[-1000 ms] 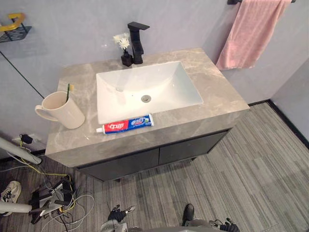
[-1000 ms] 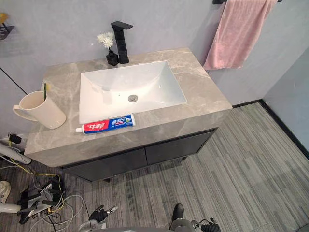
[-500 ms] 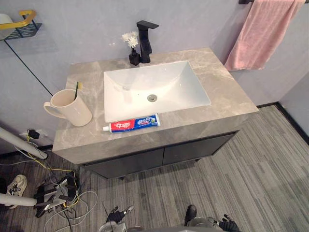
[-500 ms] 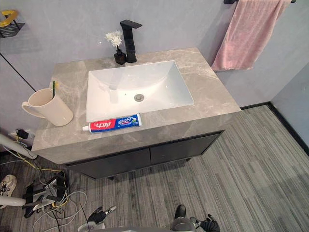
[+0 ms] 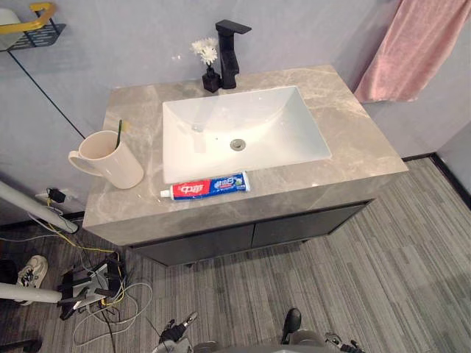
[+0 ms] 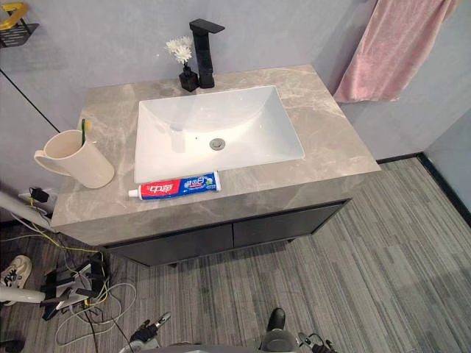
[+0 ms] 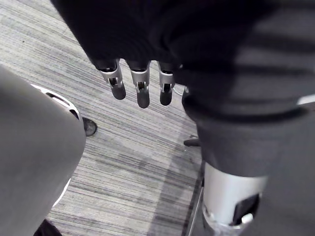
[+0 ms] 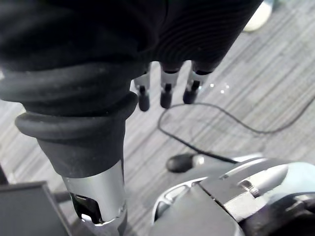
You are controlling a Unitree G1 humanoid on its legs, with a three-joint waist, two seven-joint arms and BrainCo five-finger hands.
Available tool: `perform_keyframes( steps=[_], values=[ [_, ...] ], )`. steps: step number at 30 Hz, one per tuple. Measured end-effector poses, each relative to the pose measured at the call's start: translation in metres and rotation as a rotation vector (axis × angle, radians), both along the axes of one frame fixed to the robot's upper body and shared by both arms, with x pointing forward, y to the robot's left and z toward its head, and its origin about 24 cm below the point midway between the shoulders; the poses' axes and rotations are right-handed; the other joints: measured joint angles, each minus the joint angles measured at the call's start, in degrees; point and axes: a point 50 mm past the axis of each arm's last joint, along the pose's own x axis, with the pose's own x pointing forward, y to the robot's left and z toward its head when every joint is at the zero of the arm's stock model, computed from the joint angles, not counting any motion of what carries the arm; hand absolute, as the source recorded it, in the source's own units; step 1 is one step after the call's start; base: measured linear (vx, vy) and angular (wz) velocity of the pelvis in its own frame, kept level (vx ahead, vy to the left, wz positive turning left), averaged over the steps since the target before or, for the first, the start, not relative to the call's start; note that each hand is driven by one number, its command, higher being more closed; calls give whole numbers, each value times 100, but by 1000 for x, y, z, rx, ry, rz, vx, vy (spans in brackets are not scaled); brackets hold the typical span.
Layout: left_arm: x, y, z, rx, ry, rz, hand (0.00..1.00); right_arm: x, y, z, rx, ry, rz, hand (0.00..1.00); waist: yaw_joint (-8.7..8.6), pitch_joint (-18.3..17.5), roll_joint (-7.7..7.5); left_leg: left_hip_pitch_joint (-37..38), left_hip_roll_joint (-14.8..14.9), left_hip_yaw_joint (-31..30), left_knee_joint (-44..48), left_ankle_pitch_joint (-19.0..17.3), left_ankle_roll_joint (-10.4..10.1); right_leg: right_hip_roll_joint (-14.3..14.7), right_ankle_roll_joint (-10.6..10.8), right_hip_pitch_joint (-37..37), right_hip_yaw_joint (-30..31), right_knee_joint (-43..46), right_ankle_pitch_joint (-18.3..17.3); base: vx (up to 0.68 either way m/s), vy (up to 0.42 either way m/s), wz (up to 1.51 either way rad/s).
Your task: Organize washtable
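A red, white and blue toothpaste tube [image 5: 210, 186] lies on the grey stone countertop [image 5: 353, 132], along the front rim of the white sink [image 5: 294, 140]. A cream mug [image 5: 110, 159] stands at the counter's left end with a green toothbrush [image 5: 118, 132] in it. A black faucet [image 5: 230, 51] and a small dark vase of white flowers [image 5: 208, 62] stand behind the basin. My left hand [image 7: 140, 91] and right hand [image 8: 166, 93] hang low over the floor, well short of the counter, fingers relaxed and holding nothing.
A pink towel [image 5: 419, 48] hangs on the wall at the right. A black wall shelf [image 5: 33, 26] is at the upper left. Cables and a small device [image 5: 88, 287] lie on the floor by the cabinet's left, near a person's shoe [image 5: 29, 271].
The whole picture has shifted, so the camera has moved. Nothing on the counter has changed place, and both hands stay low and hold nothing.
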Motion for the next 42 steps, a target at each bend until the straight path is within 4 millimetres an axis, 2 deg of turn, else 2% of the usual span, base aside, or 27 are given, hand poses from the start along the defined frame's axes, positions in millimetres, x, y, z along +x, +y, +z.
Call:
perform_keyframes(
  steps=[5,8,10,11,12,13,15,17,20,22,23,25,26,27,29,30,31,32,35,37,39,41,42],
  values=[
    [-5,4,-1,-10,4,88,0,-1,0,0,1,0,-9,0,13,-4,3,6,-2,0,3,1,-2,-1,0,7,6,0,0,-27,-11,0],
    [-17,28,1,-4,-14,387,0,-2,-2,0,0,-3,-36,0,24,-20,11,3,-2,-4,3,17,-8,-1,-2,6,7,0,-2,-44,-21,0],
    [-32,70,11,66,-64,676,0,-4,-6,1,-7,-5,-52,0,47,-30,16,-7,0,-13,-11,47,-11,0,-2,-3,5,0,-5,-48,-24,2],
    [-36,85,16,93,-86,749,0,-4,-7,1,-8,-6,-53,0,63,-39,21,-9,1,-15,-25,59,-14,2,-3,-10,5,0,-6,-48,-27,2],
    [-46,114,27,156,-127,885,0,-7,-9,2,-13,-5,-57,0,104,-101,45,-42,2,-17,-53,78,-14,6,-4,-52,6,1,-6,-38,-23,1],
    [-50,129,34,191,-152,943,0,-9,-10,2,-15,-3,-58,0,128,-169,42,-83,3,-20,-53,84,-15,7,-4,-93,6,1,-6,-31,-26,2],
    [-68,189,70,346,-261,1137,0,-14,-13,3,-25,1,-64,0,179,-256,99,-96,11,-33,-53,90,-15,15,-3,-98,2,4,-5,0,0,0],
    [-79,231,108,480,-364,1241,0,-20,-14,3,-32,14,-60,0,261,-394,136,-103,11,-37,-57,90,-15,14,-3,-98,-3,-1,-5,0,0,0],
    [-84,264,147,614,-459,1282,0,-23,-11,2,-26,25,-34,0,306,-526,181,-112,19,-51,-57,90,-16,15,-3,-95,-19,-2,-5,-6,-1,3],
    [-72,287,185,719,-554,1248,0,-21,-6,1,-13,22,-20,0,336,-644,173,-156,27,-117,-59,123,-44,13,-4,-92,-73,-2,-5,-23,-10,15],
    [-66,292,196,743,-586,1236,0,-20,-4,1,-8,18,-6,0,339,-654,157,-164,31,-135,-60,138,-45,12,-4,-84,-98,-2,-5,-49,-25,18],
    [-44,311,245,867,-694,1151,0,-17,-1,1,3,1,23,0,366,-685,105,-204,42,-158,-62,179,-47,13,-6,-83,-153,-2,-6,-60,-27,13],
    [-36,315,260,907,-723,1113,0,-16,-1,1,3,-2,23,0,394,-688,100,-210,44,-168,-61,185,-47,13,-7,-84,-158,-3,-6,-59,-18,8],
    [-16,320,292,983,-795,1020,0,-17,-1,2,3,-9,24,0,470,-691,94,-223,45,-186,-55,196,-47,14,-9,-85,-163,-3,-4,-59,-17,9],
    [13,320,354,1129,-939,851,0,-17,1,2,15,-20,29,0,475,-725,53,-276,43,-269,-50,227,-50,8,-10,-92,-210,-3,-4,-47,-11,16],
    [32,312,399,1241,-1042,720,0,-17,2,2,21,-22,32,0,476,-753,24,-296,43,-302,-53,245,-58,7,-10,-92,-236,-3,-3,-47,-6,15],
    [60,290,455,1378,-1195,539,0,-18,2,2,30,-28,37,0,488,-827,33,-324,37,-311,-54,256,-54,0,-13,-110,-242,-3,-1,-35,5,8],
    [78,268,488,1454,-1305,409,0,-20,1,2,32,-28,37,0,481,-944,72,-373,29,-310,-55,257,-52,-7,-16,-158,-238,-2,2,0,0,0],
    [107,232,520,1502,-1462,210,0,-20,-3,3,35,-37,47,0,455,-1052,141,-396,29,-312,-59,274,-55,-2,-28,-197,-223,-2,11,1,3,-1],
    [122,217,524,1494,-1497,112,0,-20,-4,3,41,-44,50,0,449,-1046,202,-402,29,-319,-61,285,-54,-2,-32,-204,-221,-2,14,0,0,0],
    [149,184,531,1472,-1557,-96,0,-20,-6,3,42,-46,51,0,441,-1036,228,-425,26,-368,-74,324,-41,-6,-37,-203,-259,-2,17,-21,-1,9],
    [164,159,531,1461,-1586,-255,0,-19,-5,3,44,-49,52,0,411,-1037,226,-458,26,-423,-76,337,-37,-9,-38,-205,-301,-2,17,-24,-1,13],
    [175,137,529,1447,-1606,-401,0,-17,-4,3,49,-51,52,0,385,-1035,228,-468,15,-450,-88,360,-28,-20,-41,-205,-324,-2,19,-26,4,13]
  ],
)
